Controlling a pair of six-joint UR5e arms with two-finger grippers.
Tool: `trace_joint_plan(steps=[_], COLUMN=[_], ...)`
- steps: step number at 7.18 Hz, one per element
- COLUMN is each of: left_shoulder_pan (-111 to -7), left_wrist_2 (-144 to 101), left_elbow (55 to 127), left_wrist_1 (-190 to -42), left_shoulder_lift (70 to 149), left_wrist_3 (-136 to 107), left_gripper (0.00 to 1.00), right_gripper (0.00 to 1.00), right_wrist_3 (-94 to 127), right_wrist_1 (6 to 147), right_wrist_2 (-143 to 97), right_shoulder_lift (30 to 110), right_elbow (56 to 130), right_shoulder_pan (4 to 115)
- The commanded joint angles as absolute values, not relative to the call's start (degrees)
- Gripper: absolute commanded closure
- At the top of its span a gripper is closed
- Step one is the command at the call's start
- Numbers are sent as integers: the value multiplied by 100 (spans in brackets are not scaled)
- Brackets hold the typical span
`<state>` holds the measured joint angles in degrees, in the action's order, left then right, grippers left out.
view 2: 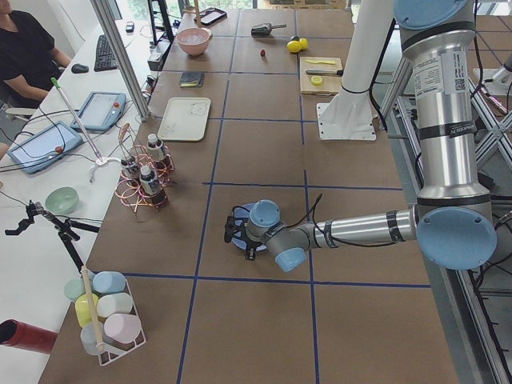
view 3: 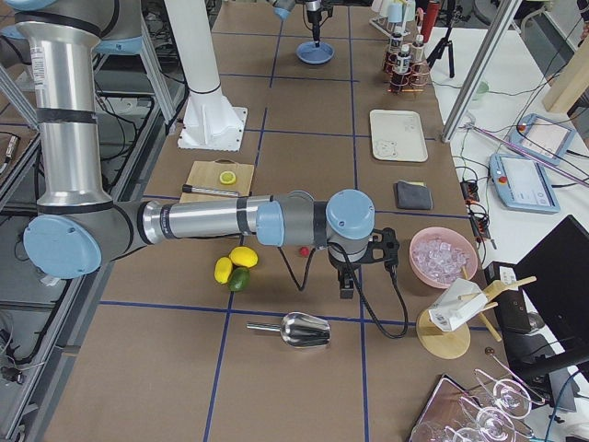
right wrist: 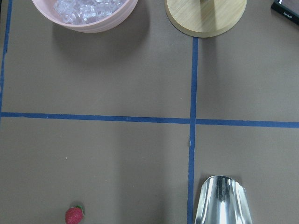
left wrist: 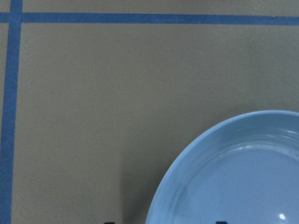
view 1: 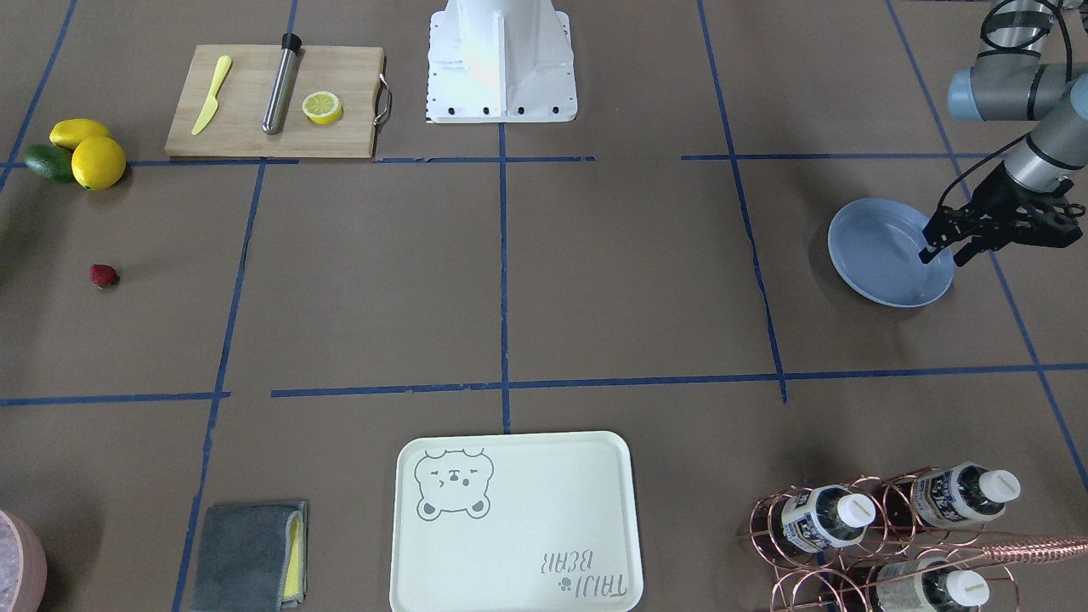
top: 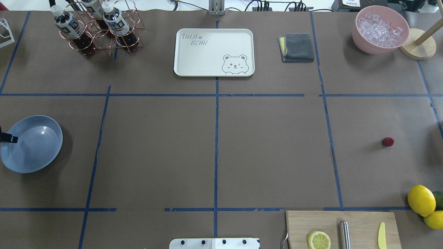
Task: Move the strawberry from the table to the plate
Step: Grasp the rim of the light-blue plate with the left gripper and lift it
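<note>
The strawberry (view 1: 104, 275) (top: 388, 141) lies alone on the brown paper table (top: 270, 152), small and red with a green cap; it also shows low in the right wrist view (right wrist: 74, 214). Far across the table sits the light-blue plate (view 1: 880, 255) (top: 33, 145) (left wrist: 243, 177), with nothing in it. My left gripper (view 1: 943, 253) is down at the plate's outer rim, half open and closing, the rim between its fingers. My right gripper (view 3: 346, 276) appears only in the exterior right view, hanging a little beyond the strawberry; it is open.
Two lemons and an avocado (view 1: 76, 153) lie near the strawberry. A cutting board (view 1: 272, 102) carries a knife, a metal rod and a lemon half. An ice bowl (top: 380, 29), a metal scoop (right wrist: 222, 200), a bear tray (top: 214, 52), a grey cloth (top: 297, 47) and a bottle rack (top: 98, 27) line the edges.
</note>
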<state>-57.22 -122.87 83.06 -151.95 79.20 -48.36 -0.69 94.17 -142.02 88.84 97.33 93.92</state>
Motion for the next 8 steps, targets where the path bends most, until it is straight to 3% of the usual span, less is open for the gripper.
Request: trace_joint_plan(steps=[1, 4, 6, 8], left_shoulder_pan=[-5739, -6158, -6311, -6206], left_wrist_2=[-12348, -13636, -13580, -13562], left_elbow=[8506, 9244, 9640, 9729], left_wrist_1=[-15196, -14461, -13513, -13500], left_shoulder_lift=[7736, 7707, 8503, 9295], left_wrist_3=[-4834, -4904, -5619, -6990], left_gripper=[100, 100, 100, 100], right_gripper=[0, 0, 0, 0], right_wrist_3=[35, 26, 70, 1390], right_wrist_1=[9404, 9125, 9027, 8285], right_wrist_2=[-14186, -14159, -14107, -13932], right_shoulder_lift=[8894, 9008, 9035, 9035], right_elbow=[9791, 9748, 9686, 9694], right_shoulder_pan=[9378, 9343, 9150, 8590])
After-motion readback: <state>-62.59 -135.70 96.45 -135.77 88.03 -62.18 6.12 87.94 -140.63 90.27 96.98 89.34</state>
